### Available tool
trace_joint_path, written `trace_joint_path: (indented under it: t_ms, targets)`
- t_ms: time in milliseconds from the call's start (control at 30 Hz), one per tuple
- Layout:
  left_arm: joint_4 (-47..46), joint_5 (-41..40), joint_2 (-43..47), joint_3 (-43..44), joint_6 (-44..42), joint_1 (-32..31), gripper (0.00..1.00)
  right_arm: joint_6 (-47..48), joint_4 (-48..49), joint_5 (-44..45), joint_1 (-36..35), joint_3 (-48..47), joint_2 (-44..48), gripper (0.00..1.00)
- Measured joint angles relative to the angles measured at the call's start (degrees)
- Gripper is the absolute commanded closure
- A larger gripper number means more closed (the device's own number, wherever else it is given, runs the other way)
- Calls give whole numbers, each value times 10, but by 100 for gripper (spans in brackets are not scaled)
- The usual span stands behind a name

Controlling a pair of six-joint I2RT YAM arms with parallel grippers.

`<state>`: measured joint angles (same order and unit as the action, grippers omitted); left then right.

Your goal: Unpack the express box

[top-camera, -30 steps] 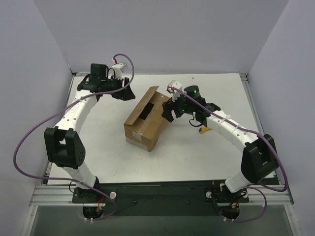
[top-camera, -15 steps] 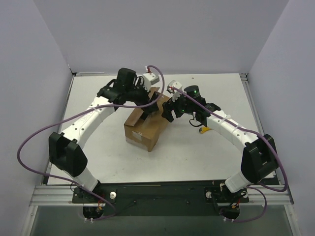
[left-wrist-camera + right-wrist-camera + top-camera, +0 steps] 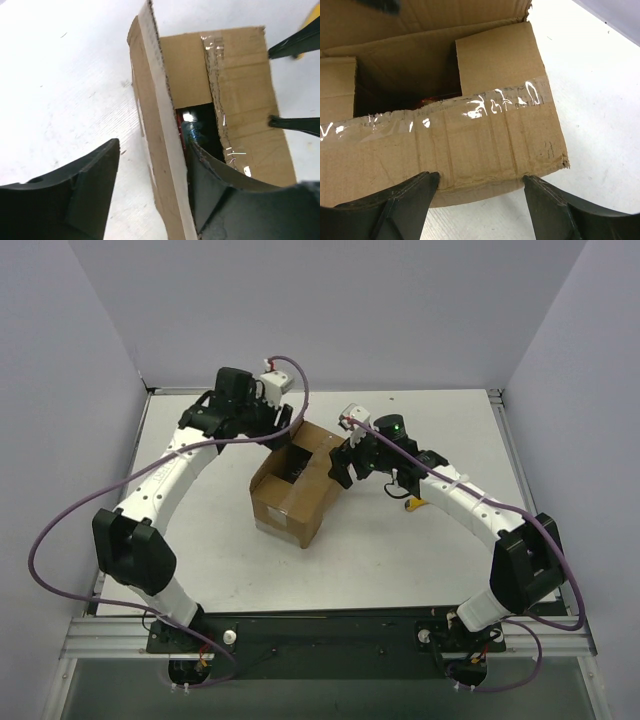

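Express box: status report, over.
Left gripper open, straddling raised flap. Right gripper open at taped flap edge. Express box open, something red inside. Yellow tool apart, right of box.

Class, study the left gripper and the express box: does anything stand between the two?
Nothing visible does. The left gripper is open, and a raised flap of the express box stands between its jaws, so it is at the box itself.

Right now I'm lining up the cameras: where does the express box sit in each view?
Top external: express box mid-frame.
Left wrist: express box centre to right.
Right wrist: express box fills upper left.
Shared landmark: dark opening in its top.
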<state>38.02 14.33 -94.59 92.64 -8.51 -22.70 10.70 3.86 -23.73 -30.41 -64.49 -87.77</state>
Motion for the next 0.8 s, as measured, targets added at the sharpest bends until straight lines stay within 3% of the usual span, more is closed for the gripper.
trace_joint_path:
  t_ms: [133, 300, 467, 633, 800]
  targets:
    - [-47, 151, -4, -17, 74, 84, 58, 0, -6, -3, 0, 0, 0, 26]
    - [-162, 322, -30, -102, 218, 156, 66, 0, -6, -4, 0, -3, -3, 26]
    - [-269, 426, -58, -175, 344, 167, 72, 5, -20, -7, 3, -9, -5, 26]
    - [-536, 520, -96, -277, 567, 192, 74, 30, -54, -8, 4, -31, -8, 26]
    - [-658, 553, -125, -302, 684, 198, 75, 71, -125, -24, 3, -92, -27, 27]
